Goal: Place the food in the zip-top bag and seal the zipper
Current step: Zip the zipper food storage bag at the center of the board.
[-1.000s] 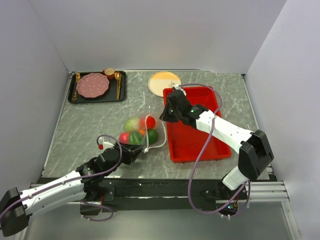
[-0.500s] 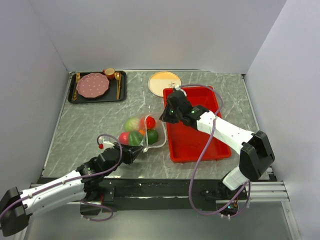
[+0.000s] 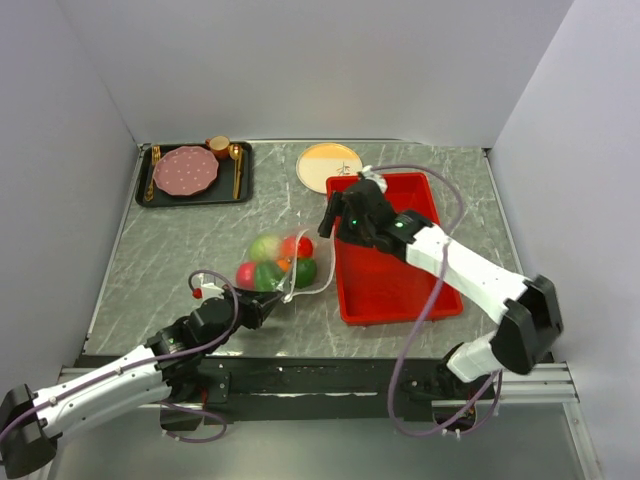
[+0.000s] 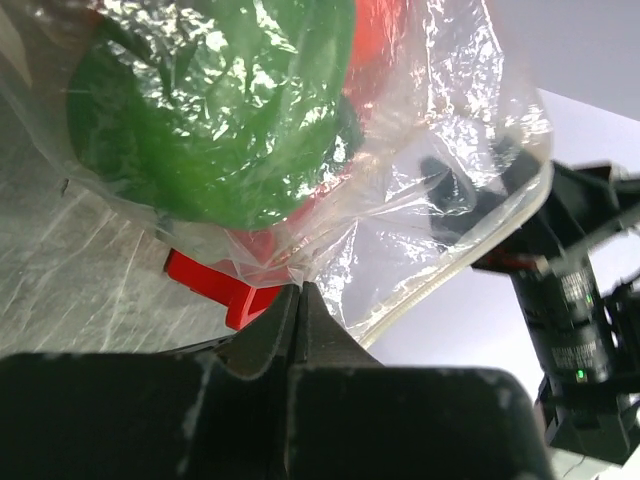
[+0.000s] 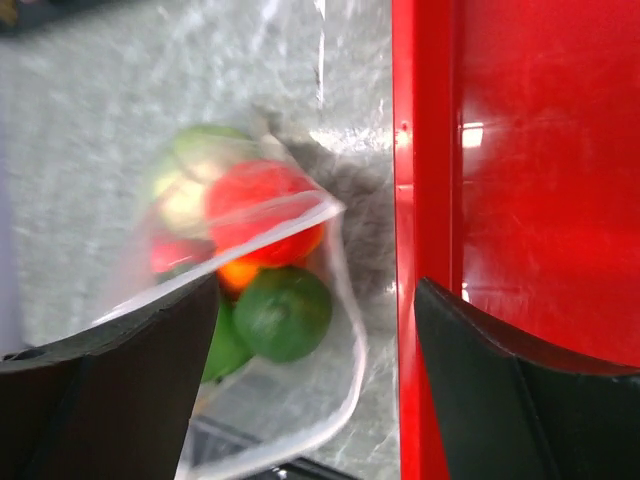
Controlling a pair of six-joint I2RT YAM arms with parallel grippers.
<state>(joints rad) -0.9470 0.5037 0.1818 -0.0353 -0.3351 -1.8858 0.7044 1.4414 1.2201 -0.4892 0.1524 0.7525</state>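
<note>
The zip-top bag point(image 3: 312, 280) lies on the grey table left of the red tray, with the food point(image 3: 277, 262), red, orange and green toy fruits, inside it. My left gripper point(image 3: 272, 303) is shut on the bag's near corner; in the left wrist view its jaws point(image 4: 298, 290) pinch the clear film below a green fruit point(image 4: 210, 110). The zipper point(image 4: 450, 270) curves away, gaping. My right gripper point(image 3: 336, 216) hangs open above the bag's right edge. Between its fingers point(image 5: 318, 300) I see a green fruit point(image 5: 283, 312), a red one point(image 5: 260, 205) and the zipper point(image 5: 240, 250), untouched.
The red tray point(image 3: 400, 290) sits right of the bag, its left rim point(image 5: 425, 150) directly under my right gripper. A black tray point(image 3: 195, 195) with a pink plate and cutlery stands at the back left. An orange-rimmed plate point(image 3: 328, 165) lies behind the red tray.
My right gripper has opened, let go of the bag's mouth edge and drawn slightly back right. The left gripper closed on the bag's near corner and stays shut.
</note>
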